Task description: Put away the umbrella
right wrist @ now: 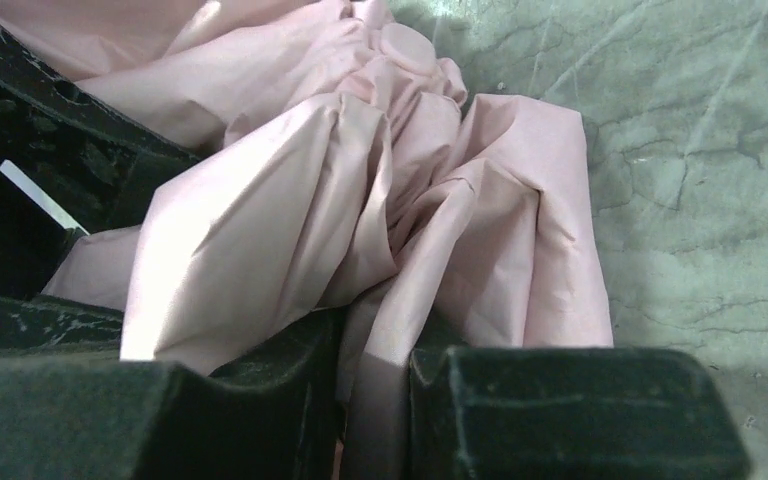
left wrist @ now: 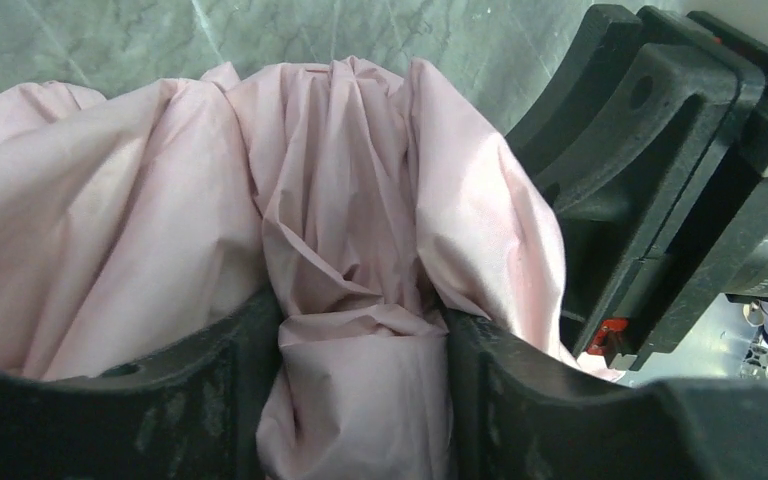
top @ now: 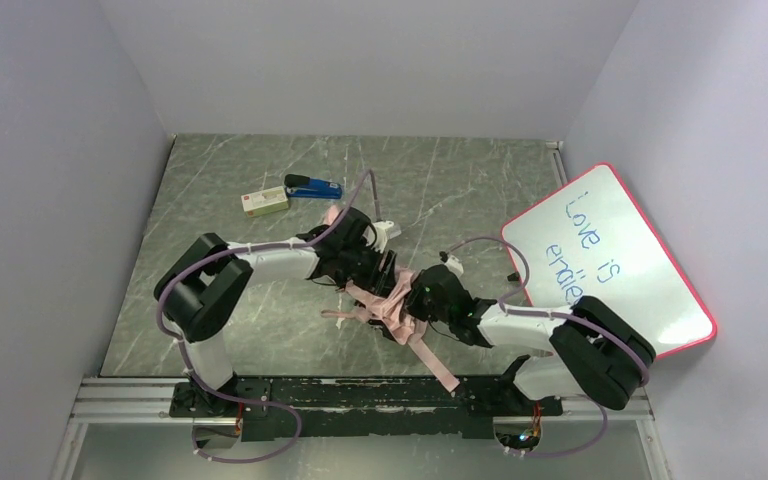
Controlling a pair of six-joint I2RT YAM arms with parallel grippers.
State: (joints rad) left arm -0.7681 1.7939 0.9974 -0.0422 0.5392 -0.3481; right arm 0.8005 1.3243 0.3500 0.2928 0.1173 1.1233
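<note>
The umbrella [top: 380,305] lies collapsed as a crumpled pink bundle at the centre of the bench [top: 440,190], slightly toward 6 o'clock, between the two claws. The left claw [top: 362,270] meets the bundle from 10 o'clock. In the left wrist view, this claw [left wrist: 363,350] stands partly closed, with a thick gathered fold of fabric filling the gap. Both fingers [left wrist: 230,380] press against the fold. The right claw [top: 422,298] meets the bundle from 4 o'clock. In the right wrist view, this claw [right wrist: 375,370] is nearly closed, and a thin pleat of fabric is pinched in the narrow gap between its fingers [right wrist: 560,410]. The rest of the umbrella [right wrist: 360,200] spreads loose on the bench beyond the fingertips. The two claws sit near each other, and the right arm's black housing fills the 3 o'clock side of the left wrist view. The shaft and handle cannot be made out. The strap [top: 435,362] trails from the bundle toward 5 o'clock and reaches the rail at the near edge. A blue stapler [top: 312,187] and a small box [top: 264,202] lie just beside each other at 11 o'clock from the umbrella, close to its far end. A whiteboard [top: 610,260] with blue writing and a red rim lies at the 3 o'clock side of the bench.
</note>
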